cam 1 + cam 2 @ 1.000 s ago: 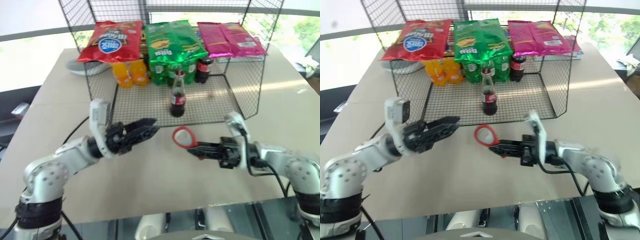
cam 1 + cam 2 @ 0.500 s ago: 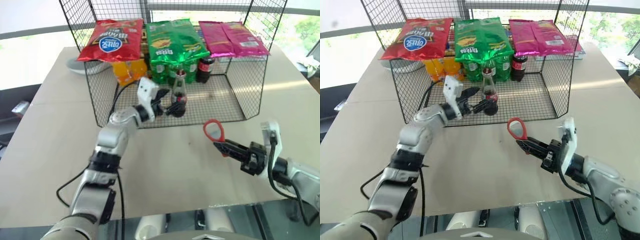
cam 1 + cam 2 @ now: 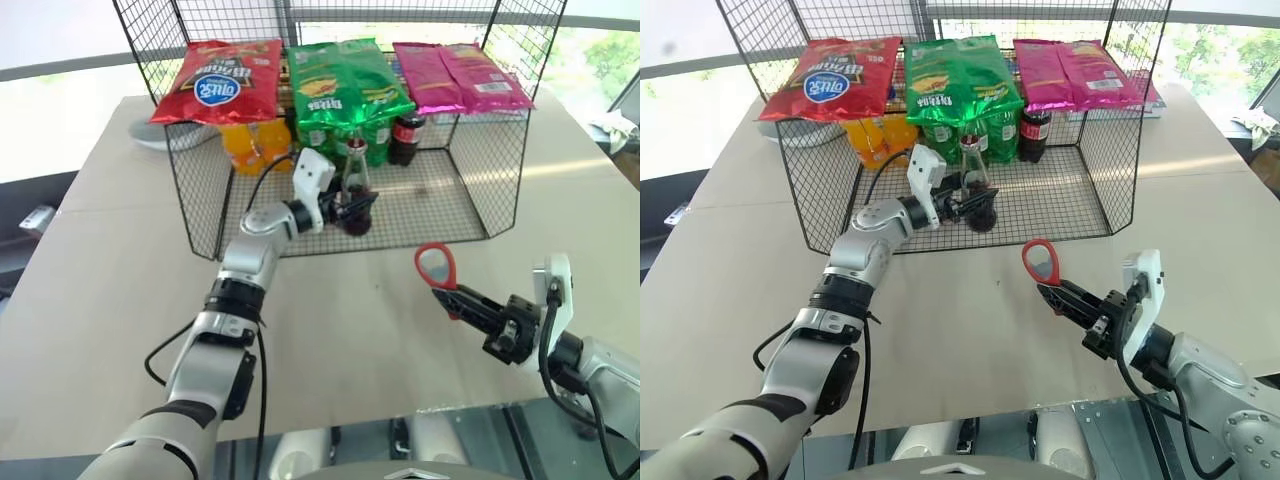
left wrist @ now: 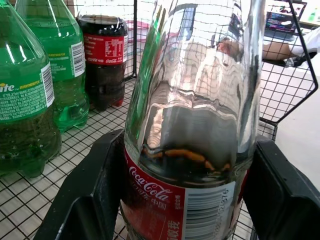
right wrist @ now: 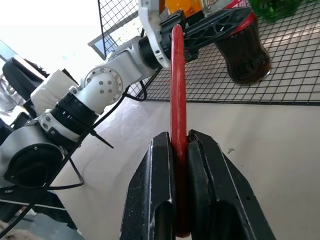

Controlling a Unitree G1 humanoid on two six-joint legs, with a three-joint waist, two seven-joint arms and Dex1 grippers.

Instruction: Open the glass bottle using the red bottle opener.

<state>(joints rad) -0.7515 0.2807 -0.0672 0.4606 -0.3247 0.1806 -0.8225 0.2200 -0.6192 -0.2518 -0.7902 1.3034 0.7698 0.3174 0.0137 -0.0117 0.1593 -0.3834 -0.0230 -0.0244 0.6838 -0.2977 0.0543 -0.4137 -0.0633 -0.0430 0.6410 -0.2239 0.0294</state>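
Wire basket (image 3: 490,190), three snack bags (image 3: 345,80), orange soda bottles (image 3: 250,145), green bottles (image 4: 30,85)

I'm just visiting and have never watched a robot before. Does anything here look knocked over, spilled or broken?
Nothing stands out. The slim clear glass cola bottle stands upright on the wire mesh shelf, with the left pincer around its lower body. The right pincer holds the small flat red bottle opener up over the beige table.

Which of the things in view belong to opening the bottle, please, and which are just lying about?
In use: glass bottle, between the left gripper's fingers; red bottle opener, clamped in the right gripper.
Lying about: chip bags, orange soda bottles, green bottles.
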